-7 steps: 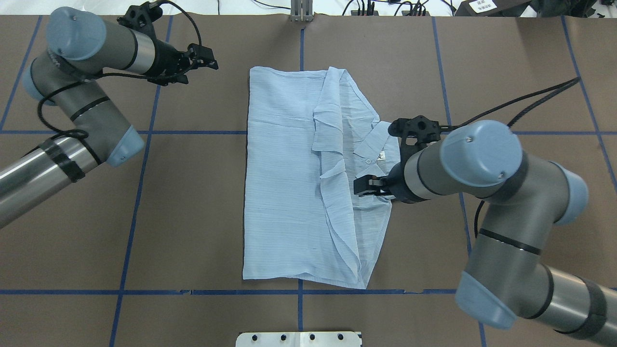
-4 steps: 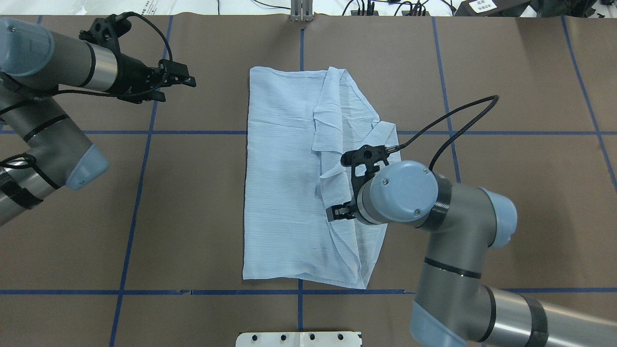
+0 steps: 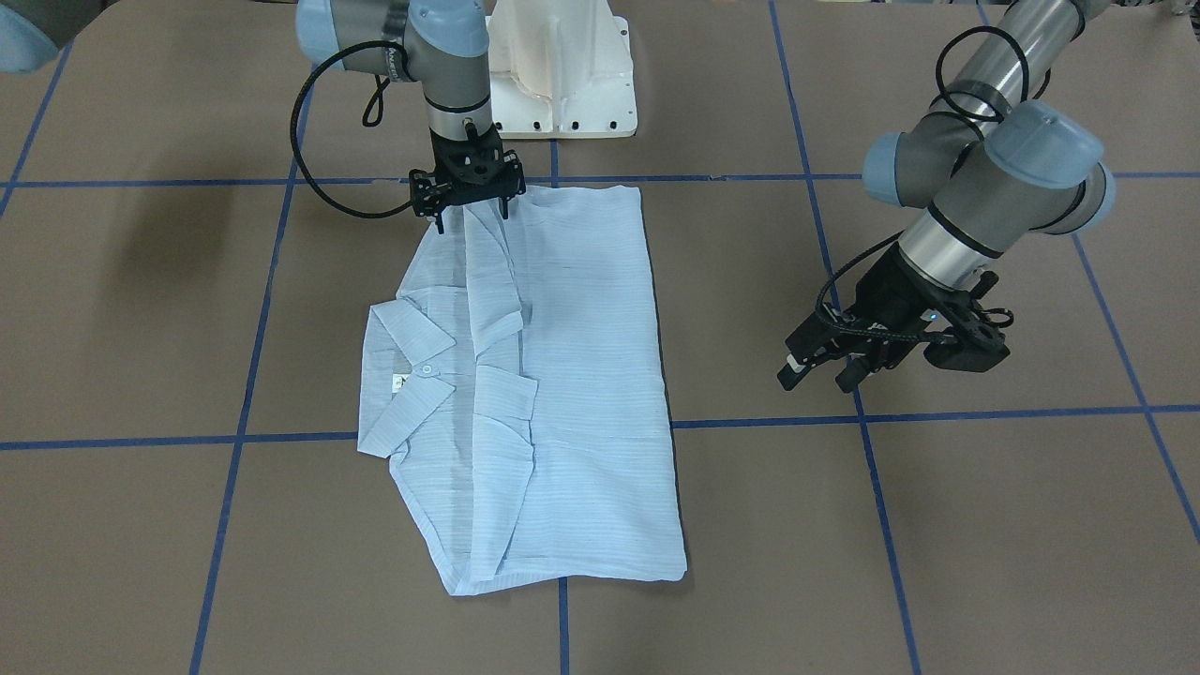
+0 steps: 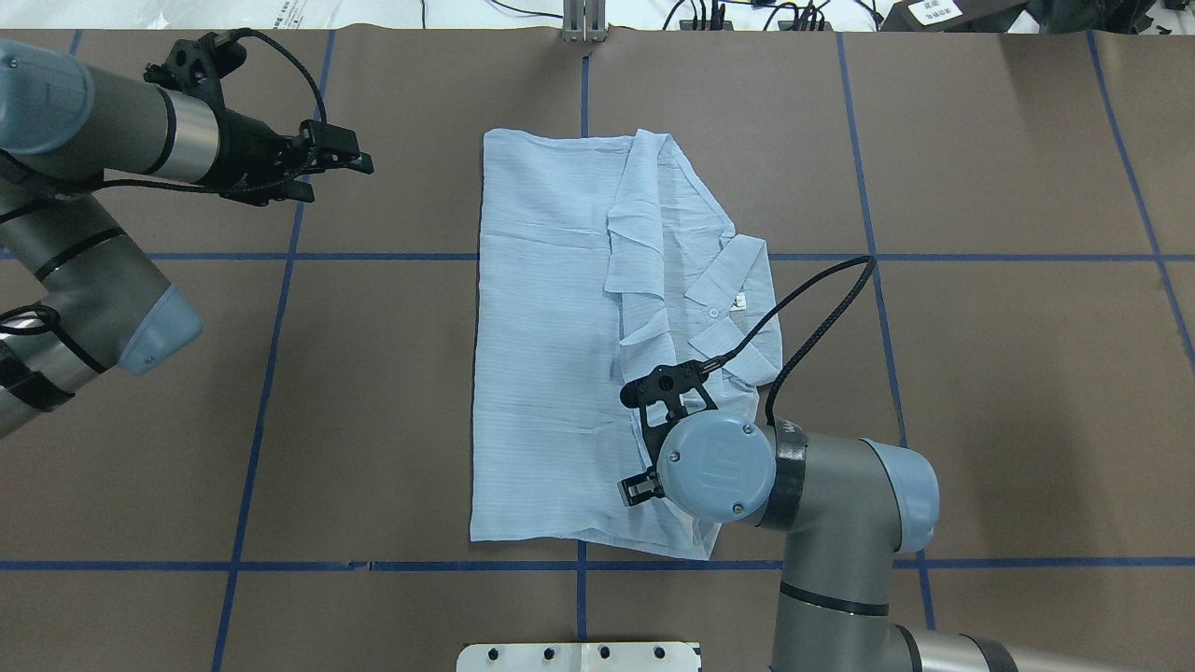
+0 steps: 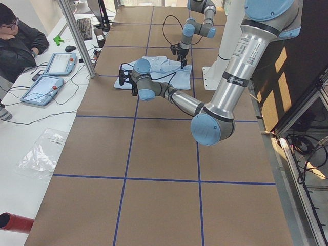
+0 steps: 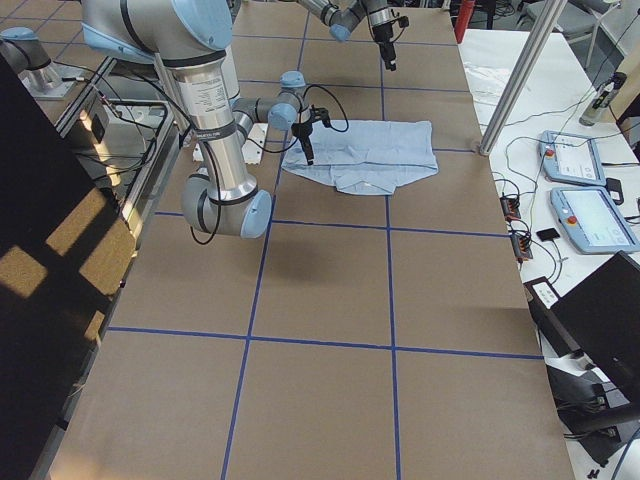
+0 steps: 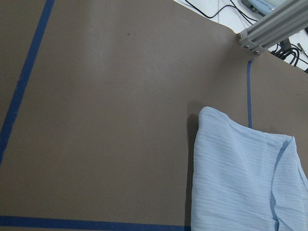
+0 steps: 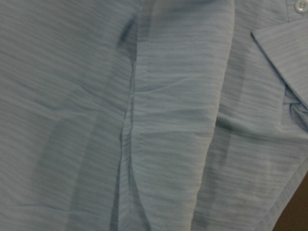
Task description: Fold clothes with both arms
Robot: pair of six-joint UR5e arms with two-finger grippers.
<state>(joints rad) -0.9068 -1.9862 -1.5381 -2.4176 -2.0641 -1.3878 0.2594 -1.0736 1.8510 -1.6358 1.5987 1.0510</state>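
At the right gripper [image 3: 472,219], fingers spread, low over the shirt [image 3: 581,375] near its base-side edge. At the left gripper [image 3: 814,380], fingers likewise spread, above bare table [image 3: 937,525], well apart from the shirt. Folded flat mid-table.

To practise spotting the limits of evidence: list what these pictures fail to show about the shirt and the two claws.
1. Right claw tips: overhead, its own wrist covers them; front-facing, too small to tell whether they touch the shirt.
2. Neck tag: print too small in every view.
3. Left claw: outside its own wrist view's frame.
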